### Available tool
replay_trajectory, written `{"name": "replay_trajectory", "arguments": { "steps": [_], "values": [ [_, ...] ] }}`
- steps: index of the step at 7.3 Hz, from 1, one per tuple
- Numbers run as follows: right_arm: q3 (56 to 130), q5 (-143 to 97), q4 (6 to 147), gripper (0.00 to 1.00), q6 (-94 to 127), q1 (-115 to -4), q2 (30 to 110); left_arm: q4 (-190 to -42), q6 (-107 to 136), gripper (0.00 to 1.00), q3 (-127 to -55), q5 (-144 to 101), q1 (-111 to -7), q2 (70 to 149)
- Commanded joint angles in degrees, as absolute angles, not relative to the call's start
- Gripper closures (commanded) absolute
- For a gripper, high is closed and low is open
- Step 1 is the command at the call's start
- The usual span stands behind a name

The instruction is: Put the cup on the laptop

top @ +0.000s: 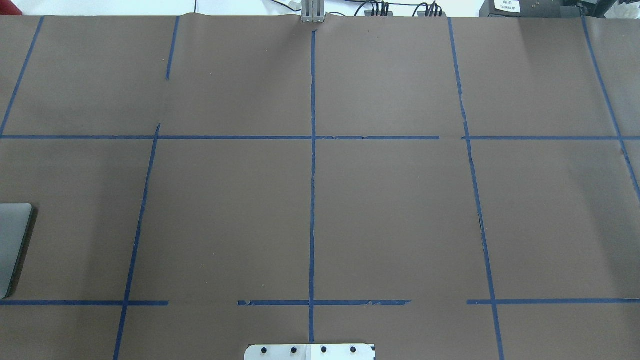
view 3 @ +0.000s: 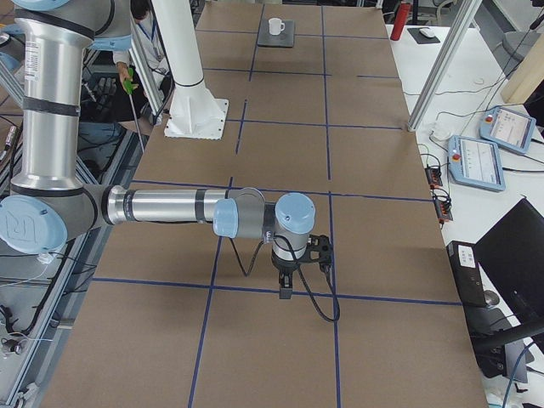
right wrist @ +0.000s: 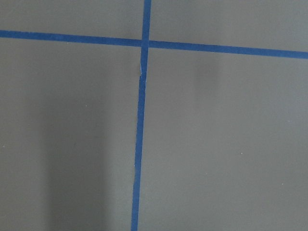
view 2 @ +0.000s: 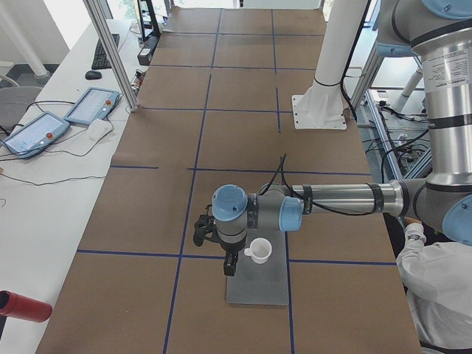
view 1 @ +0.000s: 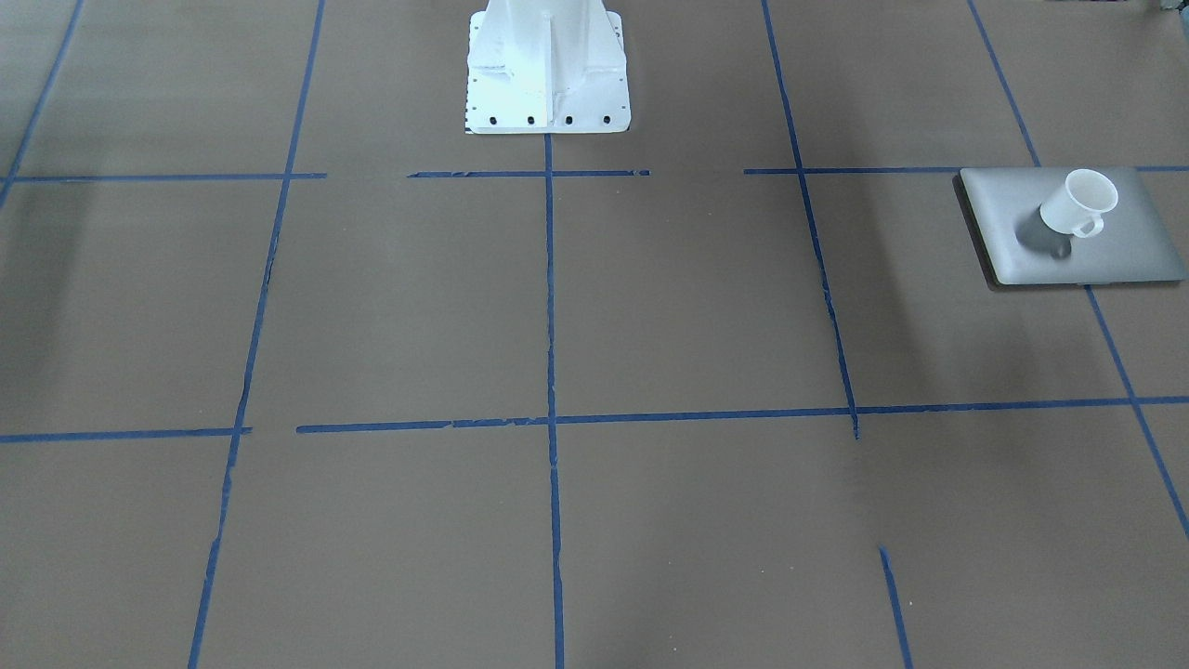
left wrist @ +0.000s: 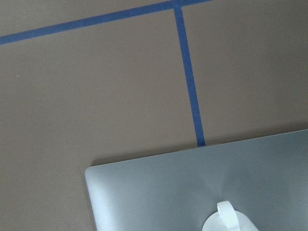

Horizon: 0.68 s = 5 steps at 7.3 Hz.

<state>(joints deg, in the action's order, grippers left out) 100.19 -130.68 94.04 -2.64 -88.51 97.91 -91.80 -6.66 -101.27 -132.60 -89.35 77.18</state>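
The white cup (view 1: 1077,204) stands upright on the closed silver-grey laptop (view 1: 1115,255) at the table's end on my left side. Both also show in the exterior left view, cup (view 2: 259,249) on laptop (view 2: 258,287). In the left wrist view the laptop (left wrist: 192,187) fills the bottom and the cup's handle (left wrist: 228,216) is at the lower edge. My left gripper (view 2: 229,265) hangs beside the cup, apart from it. My right gripper (view 3: 285,287) hangs over bare table. Both show only in side views, so I cannot tell whether they are open or shut.
Brown table cover with a blue tape grid (top: 313,200). The white post stands at the middle of the robot's edge. Only a corner of the laptop (top: 12,245) shows in the overhead view. Operator pendants (view 2: 44,125) lie beyond the far table edge.
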Motion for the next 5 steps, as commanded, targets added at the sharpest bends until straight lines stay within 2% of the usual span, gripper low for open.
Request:
{"name": "replay_trajectory", "arguments": {
  "steps": [1,5],
  "values": [
    [100.2,-130.7,94.0,0.00,-2.6,-88.5,97.9,-86.6,-7.4,0.00,-105.6,-132.8,-91.5,76.7],
    [100.2,-130.6,94.0,0.00,-2.6,-88.5,97.9,-88.8,-7.5,0.00,-106.0,-132.6,-91.3,77.8]
  ]
}}
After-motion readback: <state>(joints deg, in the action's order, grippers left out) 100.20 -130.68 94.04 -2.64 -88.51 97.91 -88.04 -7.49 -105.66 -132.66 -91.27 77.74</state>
